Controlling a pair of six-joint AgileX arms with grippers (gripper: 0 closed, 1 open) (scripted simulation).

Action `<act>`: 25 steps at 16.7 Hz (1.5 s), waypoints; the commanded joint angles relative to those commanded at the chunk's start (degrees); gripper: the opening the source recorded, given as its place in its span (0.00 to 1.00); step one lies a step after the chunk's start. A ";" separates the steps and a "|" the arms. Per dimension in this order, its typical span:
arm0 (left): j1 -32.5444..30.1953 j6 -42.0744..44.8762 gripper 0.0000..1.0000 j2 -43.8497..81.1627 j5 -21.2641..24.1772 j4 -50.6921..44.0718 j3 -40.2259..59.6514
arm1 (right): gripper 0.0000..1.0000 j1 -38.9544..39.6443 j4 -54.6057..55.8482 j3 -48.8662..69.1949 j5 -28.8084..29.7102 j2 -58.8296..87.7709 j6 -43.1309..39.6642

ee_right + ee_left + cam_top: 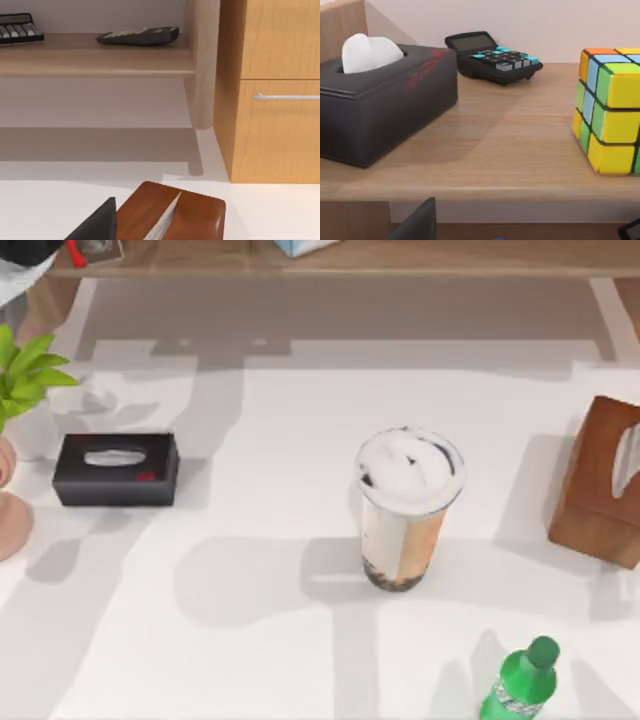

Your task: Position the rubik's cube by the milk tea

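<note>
The multicoloured rubik's cube (610,110) sits on a wooden shelf (485,150), near a black tissue box (380,100). The tall clear milk tea (405,510) stands mid-table. Finger state of either gripper: cannot tell.

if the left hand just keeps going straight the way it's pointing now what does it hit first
Judging from the left wrist view, probably the front edge of the light wooden shelf. Above that edge the way looks free between the black tissue box and the yellow-green-orange rubik's cube, though depth is unclear.
</note>
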 joint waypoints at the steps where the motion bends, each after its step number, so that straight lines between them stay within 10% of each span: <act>1: -1.05 0.03 1.00 3.71 -0.98 0.32 3.34 | 1.00 0.00 0.00 0.00 0.00 0.00 0.00; 25: -1.33 0.29 1.00 24.05 -0.89 -3.51 28.45 | 1.00 0.00 0.00 0.00 0.00 0.00 0.00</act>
